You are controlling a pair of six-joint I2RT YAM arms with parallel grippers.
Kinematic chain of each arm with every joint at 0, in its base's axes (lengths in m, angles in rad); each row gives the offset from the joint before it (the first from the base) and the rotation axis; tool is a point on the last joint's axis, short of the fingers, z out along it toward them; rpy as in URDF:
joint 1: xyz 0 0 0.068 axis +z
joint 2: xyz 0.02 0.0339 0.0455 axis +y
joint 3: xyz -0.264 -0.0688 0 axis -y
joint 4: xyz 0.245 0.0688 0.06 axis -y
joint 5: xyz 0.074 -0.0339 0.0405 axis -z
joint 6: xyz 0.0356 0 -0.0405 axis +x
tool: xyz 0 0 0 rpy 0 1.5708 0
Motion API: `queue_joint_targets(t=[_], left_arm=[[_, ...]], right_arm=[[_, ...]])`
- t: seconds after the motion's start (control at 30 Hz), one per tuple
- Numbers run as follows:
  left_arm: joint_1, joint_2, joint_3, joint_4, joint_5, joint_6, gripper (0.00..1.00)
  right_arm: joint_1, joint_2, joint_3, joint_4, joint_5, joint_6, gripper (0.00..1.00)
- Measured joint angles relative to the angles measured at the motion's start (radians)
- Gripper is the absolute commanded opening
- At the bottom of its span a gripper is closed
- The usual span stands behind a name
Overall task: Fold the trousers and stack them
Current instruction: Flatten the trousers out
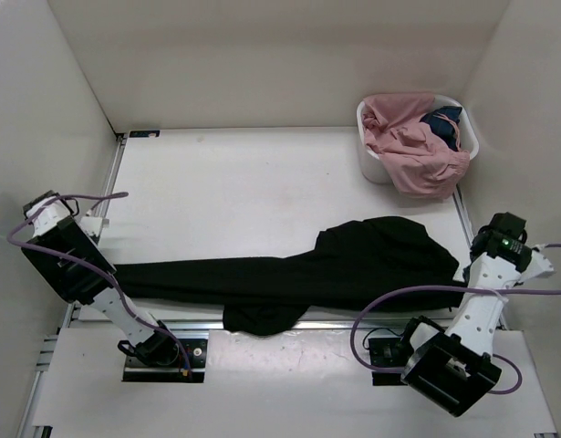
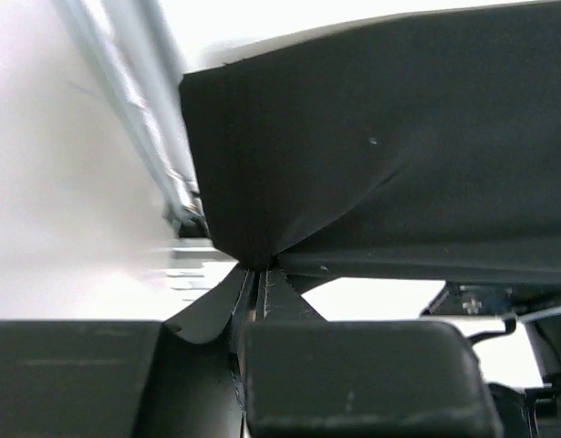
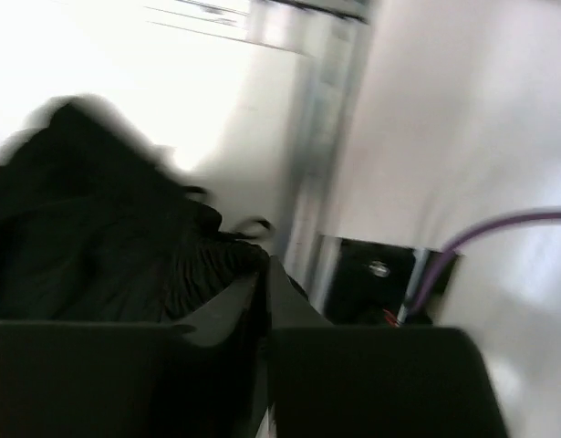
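The trousers [image 1: 307, 269] lie stretched along the near edge of the bench [image 1: 244, 182], their long axis running left to right. The narrow leg end is at the near left corner and the bulkier, bunched part is toward the near right corner. One fold of cloth droops over the near edge around the middle. Each arm is at its own end, so neither has to reach across. The left hand [image 2: 254, 274] is closed, pinching a corner of the black leg fabric, which pulls taut away from its fingertips. The right hand [image 3: 264, 274] is likewise closed on gathered black cloth at the right end, though that view is blurred. Both arms are bent outward and low beside the bench's side edges. Any fold would likely bring one end along this axis toward the other.
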Motion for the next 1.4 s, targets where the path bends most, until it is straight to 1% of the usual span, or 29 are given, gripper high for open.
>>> queue_joint_targets(t=[0.03, 0.1, 0.17, 0.23, 0.3, 0.37, 0.4, 0.47, 0.5, 0.57, 0.63, 0.73, 0.8, 0.87, 0.93, 0.97, 1.03, 1.1, 1.2, 1.27, 1.3, 1.4], left_arm=[[0.005, -0.002, -0.030, -0.001, -0.007, 0.006, 0.14], [0.013, -0.003, -0.070, 0.000, -0.016, 0.014, 0.14], [0.017, -0.003, -0.090, -0.001, -0.018, 0.021, 0.14], [0.021, -0.005, -0.092, 0.000, -0.016, 0.025, 0.14], [0.021, -0.018, -0.092, 0.000, -0.011, 0.028, 0.14], [0.020, -0.035, -0.090, -0.007, -0.004, 0.030, 0.14], [0.019, -0.043, -0.085, -0.015, 0.003, 0.031, 0.14], [0.013, -0.047, -0.055, -0.045, 0.024, 0.032, 0.14], [0.011, -0.047, -0.032, -0.063, 0.040, 0.032, 0.14], [-0.003, -0.048, 0.038, -0.101, 0.076, 0.025, 0.14], [-0.032, -0.060, 0.107, -0.113, 0.100, 0.019, 0.14], [-0.101, -0.096, 0.197, -0.120, 0.127, 0.003, 0.14], [-0.159, -0.117, 0.268, -0.130, 0.143, -0.015, 0.14], [-0.219, -0.119, 0.368, -0.146, 0.156, -0.042, 0.14], [-0.285, -0.114, 0.481, -0.143, 0.174, -0.072, 0.14], [-0.321, -0.106, 0.547, -0.145, 0.186, -0.087, 0.14], [-0.391, -0.089, 0.660, -0.132, 0.214, -0.113, 0.14], [-0.467, -0.076, 0.735, -0.112, 0.226, -0.139, 0.14], [-0.570, -0.066, 0.767, -0.078, 0.228, -0.174, 0.14], [-0.623, -0.050, 0.768, -0.060, 0.213, -0.198, 0.14], [-0.642, -0.036, 0.771, -0.049, 0.203, -0.210, 0.14], [-0.669, 0.027, 0.813, -0.019, 0.164, -0.249, 0.14]], right_arm=[[0.000, -0.005, -0.043, -0.001, 0.039, 0.021, 0.40], [-0.002, -0.011, -0.106, 0.004, 0.086, 0.015, 0.76], [-0.006, -0.011, -0.119, 0.023, 0.079, -0.016, 0.81], [-0.001, -0.011, -0.111, 0.064, 0.037, -0.063, 0.85], [0.026, -0.005, -0.088, 0.100, -0.029, -0.108, 0.85], [0.077, -0.007, -0.063, 0.150, -0.107, -0.155, 0.85], [0.127, -0.010, -0.050, 0.183, -0.154, -0.182, 0.83], [0.257, -0.008, -0.024, 0.246, -0.237, -0.216, 0.83], [0.344, 0.000, -0.005, 0.269, -0.254, -0.229, 0.81], [0.565, 0.037, 0.032, 0.320, -0.291, -0.264, 0.78], [0.785, 0.084, 0.052, 0.372, -0.326, -0.296, 0.72], [1.123, 0.147, 0.051, 0.410, -0.325, -0.309, 0.71], [1.330, 0.183, 0.051, 0.415, -0.289, -0.305, 0.71], [1.516, 0.235, 0.055, 0.417, -0.252, -0.298, 0.68], [1.649, 0.306, 0.072, 0.416, -0.232, -0.298, 0.64], [1.701, 0.354, 0.095, 0.412, -0.221, -0.301, 0.61], [1.778, 0.457, 0.146, 0.413, -0.205, -0.322, 0.60], [1.833, 0.563, 0.215, 0.414, -0.191, -0.356, 0.58], [1.887, 0.705, 0.307, 0.430, -0.181, -0.438, 0.58], [1.902, 0.766, 0.343, 0.439, -0.188, -0.502, 0.58], [1.904, 0.792, 0.357, 0.443, -0.197, -0.534, 0.63], [1.906, 0.869, 0.414, 0.444, -0.231, -0.608, 0.72]])
